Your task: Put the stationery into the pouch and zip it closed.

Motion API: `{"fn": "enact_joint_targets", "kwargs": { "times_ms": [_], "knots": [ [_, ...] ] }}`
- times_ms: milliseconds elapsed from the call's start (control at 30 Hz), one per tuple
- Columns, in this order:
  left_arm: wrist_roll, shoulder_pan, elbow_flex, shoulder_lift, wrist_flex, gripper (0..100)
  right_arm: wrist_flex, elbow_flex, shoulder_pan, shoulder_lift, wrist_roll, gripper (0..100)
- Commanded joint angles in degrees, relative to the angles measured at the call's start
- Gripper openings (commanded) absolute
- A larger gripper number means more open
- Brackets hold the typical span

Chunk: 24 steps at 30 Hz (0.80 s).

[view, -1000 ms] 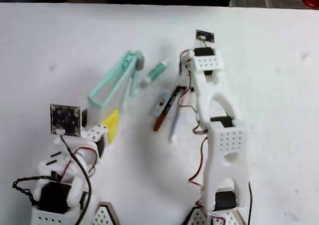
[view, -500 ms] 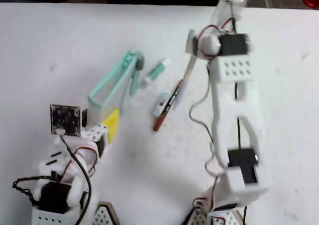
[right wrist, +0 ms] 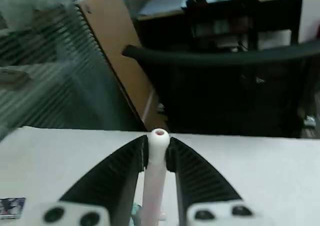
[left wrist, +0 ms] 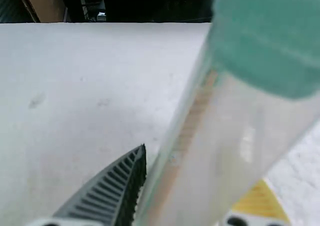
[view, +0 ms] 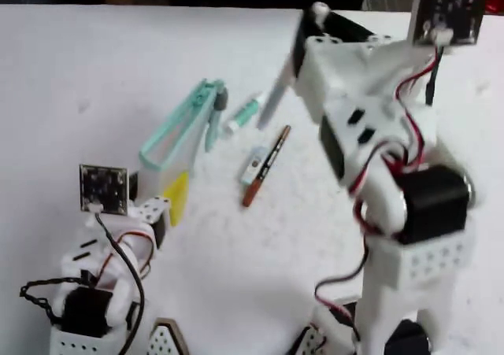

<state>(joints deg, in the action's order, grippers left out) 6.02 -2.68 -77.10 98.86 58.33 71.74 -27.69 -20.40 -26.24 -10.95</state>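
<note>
Well, my left gripper (view: 170, 190) was clamped on the near end of the pouch (view: 175, 134) (its teal zip edge ran right past my jaws), steadying it for loading. Between my hands lay a green-capped tube (view: 246, 112), a small flat block (view: 253, 164) and a brown pen (view: 266, 166), none blocking the way. My right gripper (right wrist: 157, 147) pinched the white pen (right wrist: 155, 186) above them. Next, I judged, it needed steering into the pouch's mouth.

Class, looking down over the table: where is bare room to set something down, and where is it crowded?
Bare: the table left of the pouch, and the near strip between the two arms. Crowded: around pouch, teal tube and brown pen, with the right hand holding a white pen above.
</note>
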Motion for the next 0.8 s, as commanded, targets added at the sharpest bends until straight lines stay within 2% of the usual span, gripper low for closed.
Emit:
{"fn": "enact_joint_targets", "kwargs": {
  "times_ms": [0, 367, 567, 767],
  "knots": [
    [0.5, -0.1, 0.4, -0.5, -1.1, 24, -4.1, -1.5, -4.7, -2.2, 0.8, 1.7],
    [0.5, -0.1, 0.4, -0.5, -1.1, 24, -11.8, -1.2, -14.3, -2.1, 0.8, 1.6],
    [0.5, -0.1, 0.4, -0.5, -1.1, 24, -11.3, -1.1, -17.4, 2.1, 0.7, 1.6],
    [0.5, -0.1, 0.4, -0.5, -1.1, 24, -5.8, -1.1, -22.8, 5.7, 0.7, 1.6]
  ]
}}
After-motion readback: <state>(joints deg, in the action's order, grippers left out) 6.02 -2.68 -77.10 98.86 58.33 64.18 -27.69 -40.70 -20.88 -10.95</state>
